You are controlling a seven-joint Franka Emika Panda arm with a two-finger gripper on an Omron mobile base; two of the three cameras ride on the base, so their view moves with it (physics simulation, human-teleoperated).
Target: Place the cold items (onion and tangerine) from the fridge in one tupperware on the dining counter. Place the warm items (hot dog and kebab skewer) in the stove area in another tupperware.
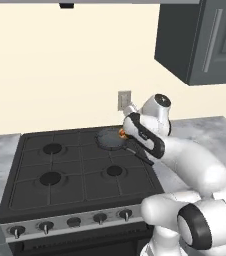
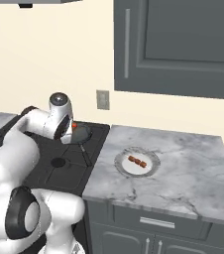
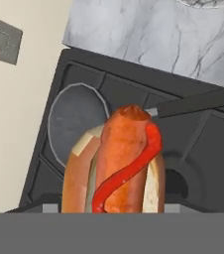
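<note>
A hot dog (image 3: 116, 163) in a bun with a red ketchup stripe sits right up against the hand camera, covering the fingertips. My gripper (image 1: 123, 131) is shut on it, and it hangs just above a dark frying pan (image 3: 77, 119) on the stove's back right burner. From the base views only a small orange bit of the hot dog (image 2: 75, 125) peeks out at the hand. The kebab skewer (image 2: 137, 161) lies on a round plate (image 2: 121, 164) on the marble counter right of the stove.
The pan's long handle (image 3: 198, 101) points toward the counter side. The black stove (image 1: 60, 170) has several burners and a row of knobs (image 1: 72, 222) along its front. A wall outlet (image 2: 102, 99) is behind it, and grey upper cabinets (image 2: 178, 44) hang above the counter.
</note>
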